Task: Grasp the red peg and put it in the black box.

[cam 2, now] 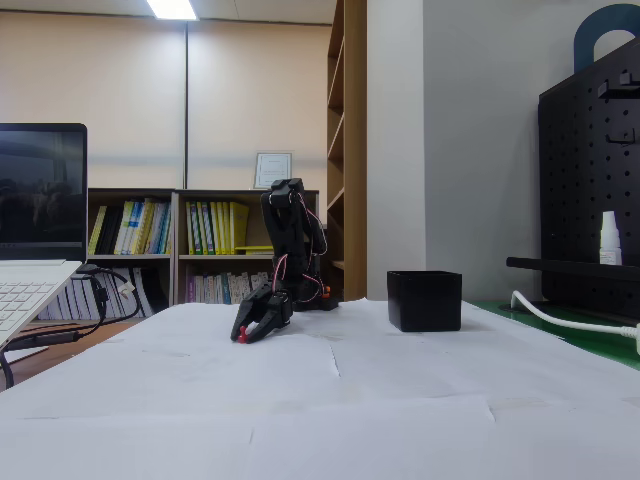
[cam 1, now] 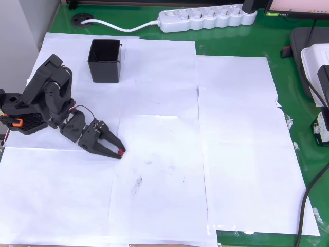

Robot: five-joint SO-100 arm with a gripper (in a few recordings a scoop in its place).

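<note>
The tiny red peg [cam 1: 121,152] sits between the tips of my black gripper [cam 1: 117,152], left of the paper's centre in the overhead view. The two fingers converge on it, so the gripper looks shut on the peg. In the fixed view the gripper [cam 2: 244,333] points down at the table, the red peg [cam 2: 242,339] at its tip just at the paper surface. The black box [cam 1: 105,60] stands upright and open-topped at the back left, well apart from the gripper. In the fixed view the black box [cam 2: 425,300] is to the gripper's right.
White paper sheets [cam 1: 236,154] cover the green table. A white power strip [cam 1: 208,17] and its cable lie along the far edge. The arm's base [cam 1: 31,110] stands at the left edge. A laptop [cam 2: 35,250] is at the side.
</note>
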